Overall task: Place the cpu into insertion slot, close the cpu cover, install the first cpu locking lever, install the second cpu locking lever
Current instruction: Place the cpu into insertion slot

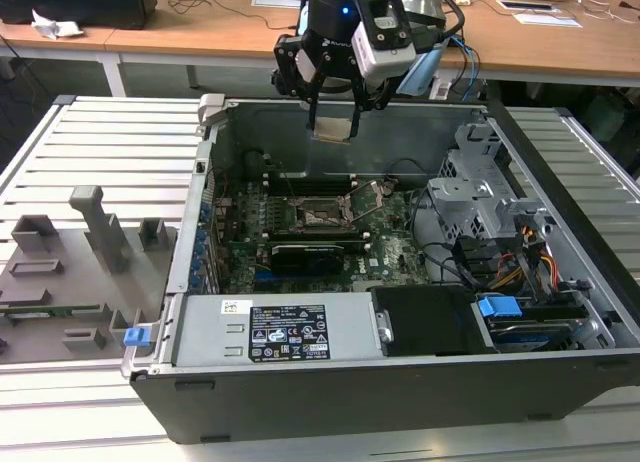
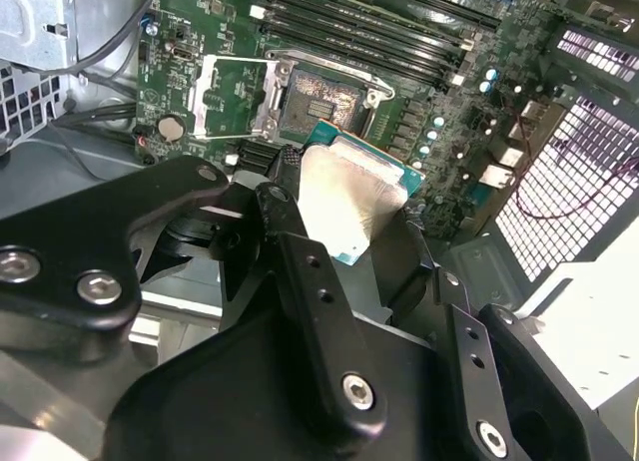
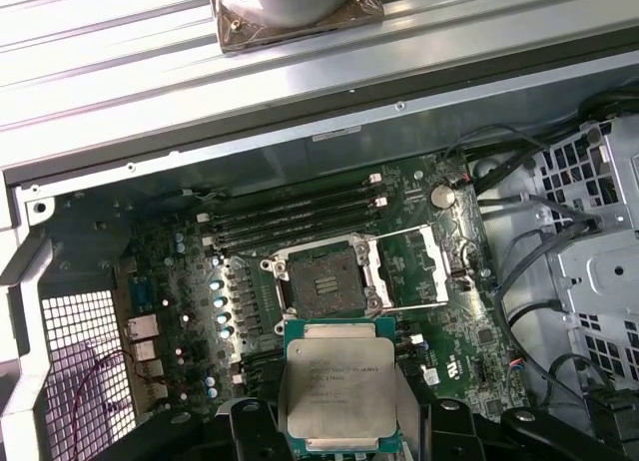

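In the exterior view my gripper (image 1: 333, 122) hangs above the open computer case, shut on the cpu (image 1: 333, 131), a flat square chip with a silver-grey top. The chip is held well above the motherboard and a little behind the insertion slot (image 1: 322, 214). Both wrist views show the cpu (image 3: 339, 381) (image 2: 349, 207) pinched by its edges between black fingers (image 2: 290, 222). The insertion slot (image 3: 321, 281) (image 2: 319, 107) lies bare, its dark contact field showing. The cpu cover (image 3: 414, 266) (image 2: 235, 97) (image 1: 378, 195) is flipped open and lies beside the slot.
A long black expansion card (image 1: 315, 254) sits in front of the slot. Memory slots (image 3: 290, 217) run behind it. A grey power supply (image 1: 275, 332) fills the case front, and a metal drive cage (image 1: 480, 192) with cables stands on the exterior view's right. Grey fixtures (image 1: 90, 242) stand outside the case.
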